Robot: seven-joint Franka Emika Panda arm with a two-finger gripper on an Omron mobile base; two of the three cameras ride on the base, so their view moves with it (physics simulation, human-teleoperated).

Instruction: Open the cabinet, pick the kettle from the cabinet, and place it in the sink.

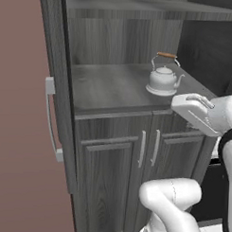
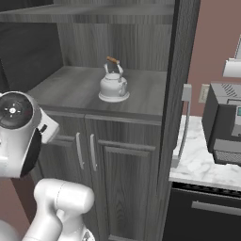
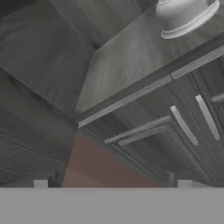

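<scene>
We see the tall dark grey wood-grain cabinet (image 1: pixel 115 42) with both upper doors swung wide; the left door (image 1: pixel 55 87) stands edge-on toward us with its long silver bar handle (image 1: pixel 51 120), and the right door (image 2: pixel 181 84) likewise in the right base view. Below the open shelf (image 1: pixel 109 87) sit two shorter panelled doors (image 1: pixel 135 161) with small handles, shut. To the right lies a white marble counter (image 2: pixel 202 164) carrying a dark boxy appliance (image 2: pixel 226 122), with a dark drawer front (image 2: pixel 207 212) beneath it.

Nothing stands between the arm and the kettle (image 1: pixel 163 77). It rests upright on the shelf, toward the right and about midway between front and back, alone there. It is small, squat and white-silver, with a curved spout pointing right in the left base view, a lid knob, and an arched wire handle topped by a brown wooden bar.

The gripper's (image 3: pixel 112 186) fingertips (image 3: pixel 40 184) stand far apart, holding nothing, well short of the kettle, which sits at the upper right of the hand view.
</scene>
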